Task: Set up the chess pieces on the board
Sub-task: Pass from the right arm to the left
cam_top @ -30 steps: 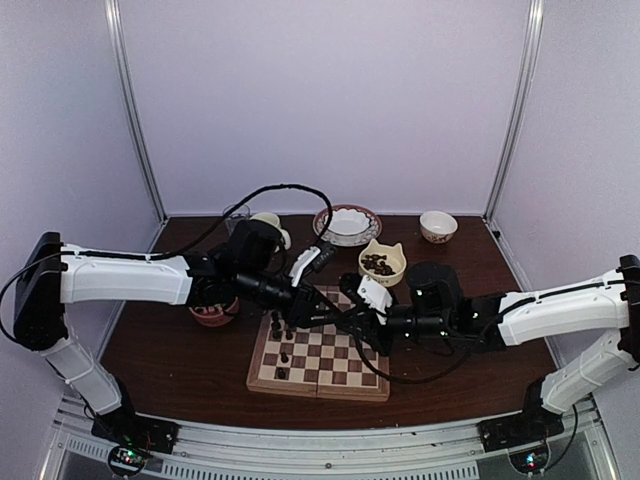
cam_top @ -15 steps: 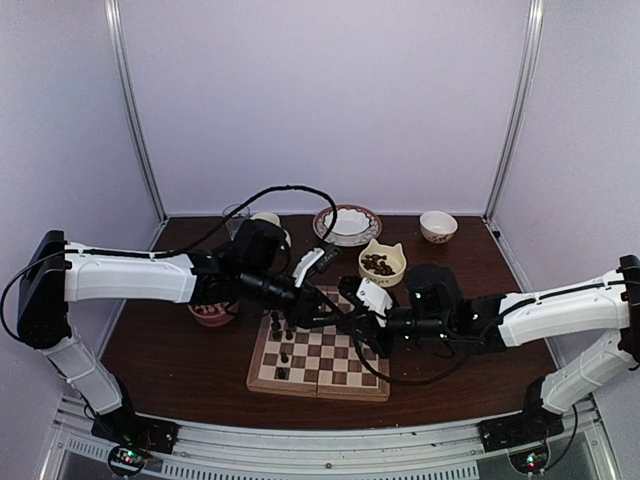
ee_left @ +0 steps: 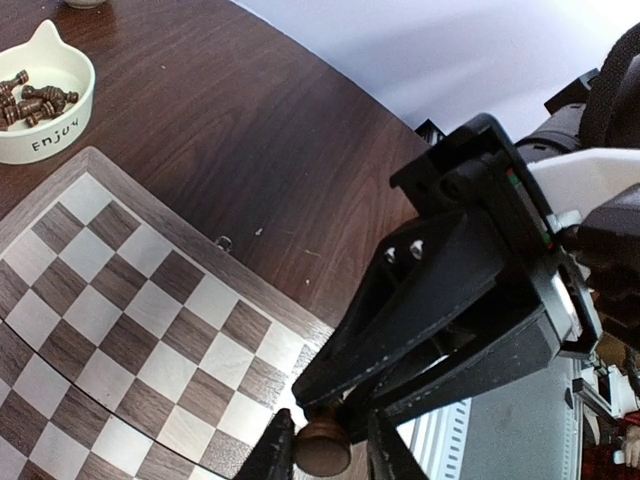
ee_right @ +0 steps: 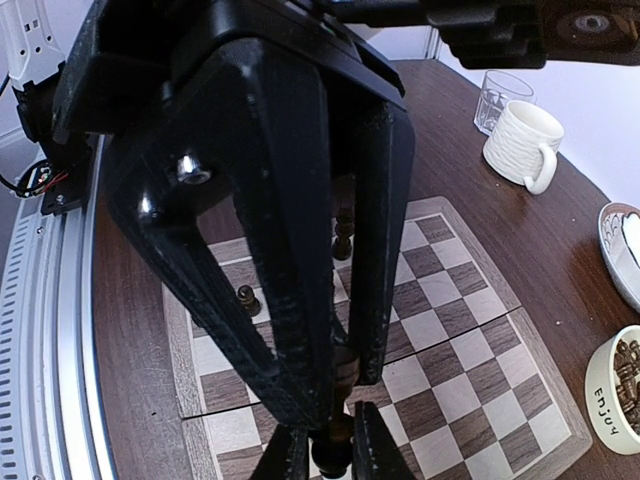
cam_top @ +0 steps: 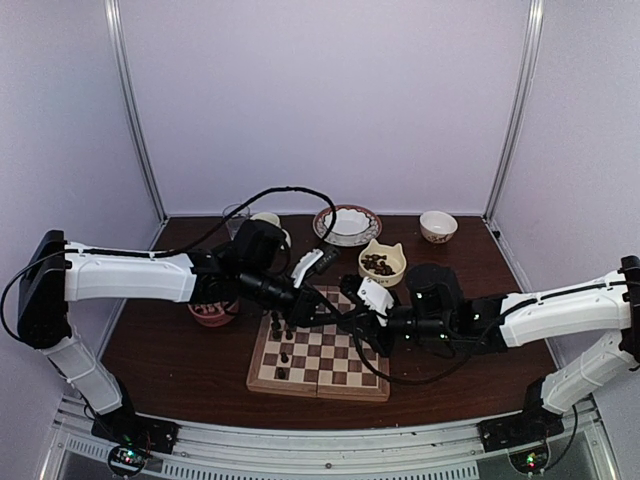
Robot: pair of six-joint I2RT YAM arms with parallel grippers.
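Observation:
The board [cam_top: 345, 376] lies at the middle of the table, with a few dark chess pieces [cam_top: 276, 322] standing along its left side. Both grippers meet above the board. A dark chess piece [ee_left: 322, 450] hangs between them, off the board. My left gripper [ee_left: 325, 445] is closing on its round base. My right gripper [ee_right: 332, 450] is shut on its other end, and the turned stem [ee_right: 345, 365] shows between the left gripper's black fingers. In the right wrist view a tall piece [ee_right: 343, 225] and a pawn [ee_right: 247, 298] stand on the board below.
A cat-shaped bowl [cam_top: 381, 262] of dark pieces sits behind the board. Further back stand a patterned plate [cam_top: 347, 224], a small bowl [cam_top: 438, 226], a white mug [ee_right: 522, 147] and a glass [ee_right: 500, 97]. A reddish bowl [cam_top: 213, 313] sits under the left arm.
My left gripper's fingers have closed in on the piece's base. Both arms have hardly moved.

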